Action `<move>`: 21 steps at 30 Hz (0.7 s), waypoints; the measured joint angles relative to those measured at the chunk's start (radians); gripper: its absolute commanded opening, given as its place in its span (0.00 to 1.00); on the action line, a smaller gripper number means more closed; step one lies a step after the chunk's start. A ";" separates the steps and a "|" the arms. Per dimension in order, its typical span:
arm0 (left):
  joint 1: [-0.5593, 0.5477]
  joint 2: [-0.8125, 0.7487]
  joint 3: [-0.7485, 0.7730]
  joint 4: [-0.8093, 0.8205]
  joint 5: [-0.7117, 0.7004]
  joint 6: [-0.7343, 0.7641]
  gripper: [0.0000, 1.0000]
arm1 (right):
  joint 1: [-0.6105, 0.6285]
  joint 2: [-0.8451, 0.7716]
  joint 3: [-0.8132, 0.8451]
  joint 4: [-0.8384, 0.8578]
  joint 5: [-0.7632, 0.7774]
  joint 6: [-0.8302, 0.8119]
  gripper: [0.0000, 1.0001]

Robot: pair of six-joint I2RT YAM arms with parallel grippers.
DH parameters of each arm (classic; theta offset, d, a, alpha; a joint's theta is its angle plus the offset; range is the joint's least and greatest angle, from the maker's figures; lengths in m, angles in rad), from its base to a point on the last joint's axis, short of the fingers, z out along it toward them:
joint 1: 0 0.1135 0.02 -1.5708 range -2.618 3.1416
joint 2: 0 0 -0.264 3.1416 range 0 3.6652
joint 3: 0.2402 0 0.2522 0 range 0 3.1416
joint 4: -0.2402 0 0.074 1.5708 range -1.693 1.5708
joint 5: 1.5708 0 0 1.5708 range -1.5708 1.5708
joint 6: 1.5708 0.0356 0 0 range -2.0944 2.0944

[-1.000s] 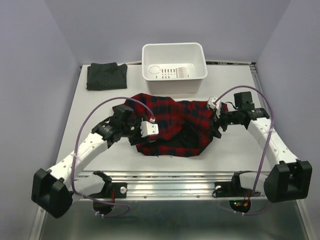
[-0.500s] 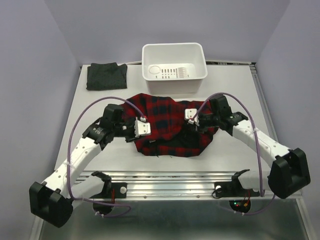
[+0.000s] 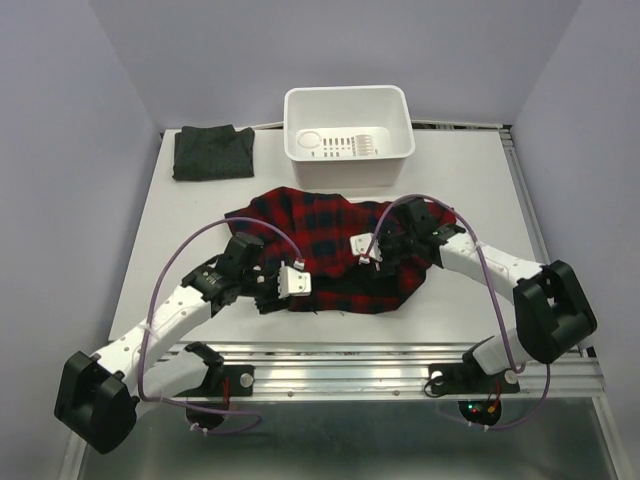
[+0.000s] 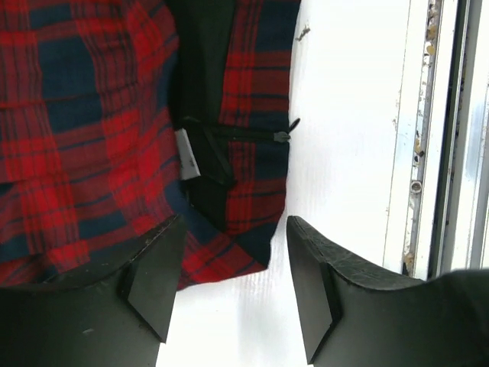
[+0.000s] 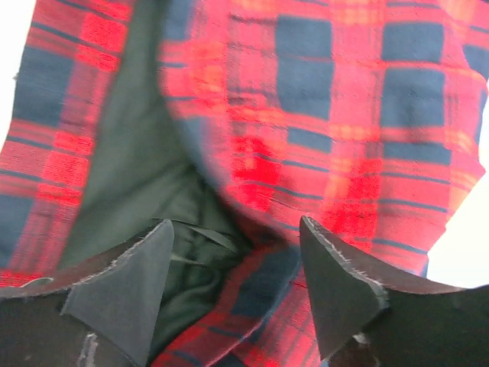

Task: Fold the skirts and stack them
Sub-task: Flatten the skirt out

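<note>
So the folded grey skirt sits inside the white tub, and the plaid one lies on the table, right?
No. The top view shows the grey skirt on the table, left of the white tub, not inside it. The plaid skirt is on the table.

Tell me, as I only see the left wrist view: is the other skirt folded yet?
Observer: Yes, the charcoal grey skirt lies folded at the table's far left corner, apart from the plaid skirt.
Operator: And the other arm?
Observer: The right claw hangs open above the plaid skirt's middle, gripping nothing.
Operator: Anything else out there?
Observer: A white plastic tub stands at the far edge, behind the plaid skirt.
</note>
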 measured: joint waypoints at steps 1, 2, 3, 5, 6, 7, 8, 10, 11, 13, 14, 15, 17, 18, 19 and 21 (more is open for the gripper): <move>0.000 -0.009 -0.012 0.005 -0.006 -0.014 0.67 | 0.000 0.005 0.005 0.004 0.013 0.003 0.75; 0.000 -0.025 -0.029 0.009 -0.014 -0.027 0.67 | 0.000 0.013 0.016 0.006 0.029 0.003 0.76; 0.000 -0.032 -0.036 0.010 -0.017 -0.036 0.66 | 0.000 0.018 0.024 0.009 0.037 0.003 0.77; 0.000 -0.051 -0.041 0.014 -0.028 -0.060 0.66 | 0.000 0.030 0.044 0.010 0.060 -0.001 0.77; 0.000 -0.057 -0.041 0.020 -0.032 -0.068 0.67 | 0.000 0.036 0.054 0.010 0.071 -0.004 0.77; 0.000 -0.063 -0.041 0.027 -0.036 -0.076 0.67 | 0.000 0.042 0.064 0.008 0.080 -0.010 0.77; 0.000 -0.069 -0.041 0.031 -0.041 -0.084 0.66 | 0.000 0.051 0.077 0.005 0.090 -0.018 0.72; 0.003 -0.076 -0.041 0.037 -0.048 -0.095 0.67 | 0.000 0.064 0.097 -0.002 0.101 -0.031 0.55; 0.005 -0.076 -0.041 0.038 -0.050 -0.098 0.67 | 0.000 0.075 0.114 -0.017 0.108 -0.040 0.52; 0.012 -0.076 -0.041 0.039 -0.061 -0.106 0.66 | 0.000 0.097 0.142 -0.042 0.117 -0.060 0.47; 0.017 -0.076 -0.041 0.039 -0.062 -0.109 0.66 | 0.000 0.109 0.158 -0.063 0.123 -0.068 0.45; 0.025 -0.075 -0.041 0.040 -0.063 -0.113 0.66 | 0.000 0.121 0.170 -0.080 0.124 -0.074 0.45; 0.047 -0.071 -0.041 0.042 -0.065 -0.119 0.67 | 0.000 0.140 0.194 -0.126 0.129 -0.097 0.41; 0.064 -0.067 -0.041 0.042 -0.064 -0.121 0.67 | 0.000 0.144 0.200 -0.142 0.131 -0.108 0.43; 0.078 -0.061 -0.041 0.043 -0.064 -0.121 0.67 | 0.000 0.148 0.205 -0.162 0.136 -0.120 0.44; 0.122 -0.045 -0.039 0.042 -0.054 -0.121 0.67 | 0.005 0.149 0.212 -0.202 0.146 -0.137 0.45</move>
